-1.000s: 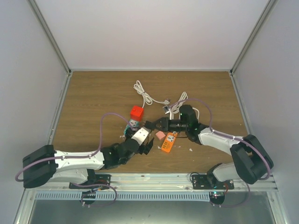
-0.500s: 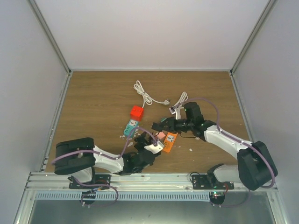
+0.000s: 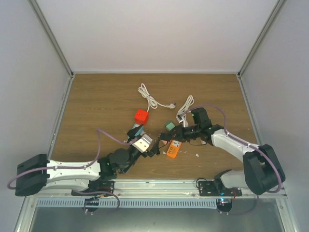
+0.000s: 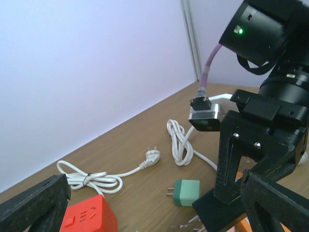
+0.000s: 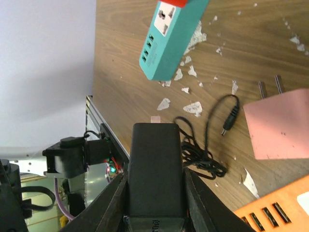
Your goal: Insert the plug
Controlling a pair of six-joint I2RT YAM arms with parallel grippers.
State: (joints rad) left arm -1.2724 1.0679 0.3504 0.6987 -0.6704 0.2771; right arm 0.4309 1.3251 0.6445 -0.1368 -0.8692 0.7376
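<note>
Over the middle of the brown wooden table, my right gripper is clamped on the black rectangular plastic plug block, one finger along each long side. The block points toward the teal plastic power strip and is apart from it. A small pale tab at its front end may be a prong, though my wrist view is too dim there to be sure. A thin black cord with a barrel connector lies on the wood just beside the block. A pink square adapter with two metal prongs lies next to that. In the overhead view the orange plastic power strip lies just below my right gripper. My left gripper stands wide with nothing between its fingers, near the left side of the orange strip. Ahead of it lie a small green adapter, a red cube socket and a coiled white cable.
</note>
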